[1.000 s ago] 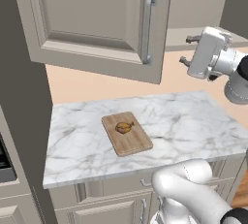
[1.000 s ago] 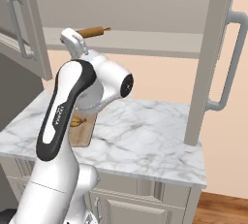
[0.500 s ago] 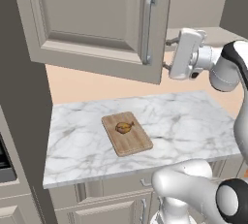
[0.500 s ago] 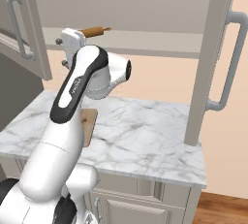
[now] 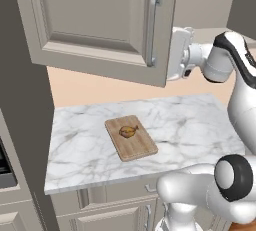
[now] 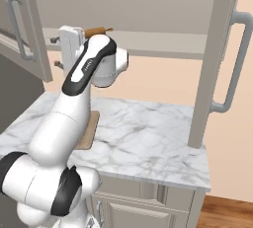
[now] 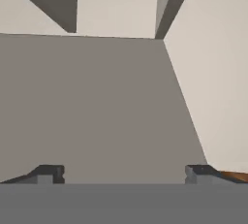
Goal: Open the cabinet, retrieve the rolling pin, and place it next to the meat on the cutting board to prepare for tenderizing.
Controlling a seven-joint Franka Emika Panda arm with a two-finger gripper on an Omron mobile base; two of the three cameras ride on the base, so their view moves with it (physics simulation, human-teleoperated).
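With both cabinet (image 6: 148, 10) doors swung out, the jaws stand wide and empty beside the rolling pin (image 6: 98, 30) on the cabinet shelf (image 6: 163, 42).

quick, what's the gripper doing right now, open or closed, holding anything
Gripper: open, fingertips wide apart, holding nothing; the rolling pin lies on the cabinet shelf.

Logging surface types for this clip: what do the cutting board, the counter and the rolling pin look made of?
The cutting board looks like light-brown wood with a matte finish; grain lines show. The counter looks like polished marble, white with grey veining, though it could be laminate. The rolling pin looks like brown wood, smooth; too small to see grain.
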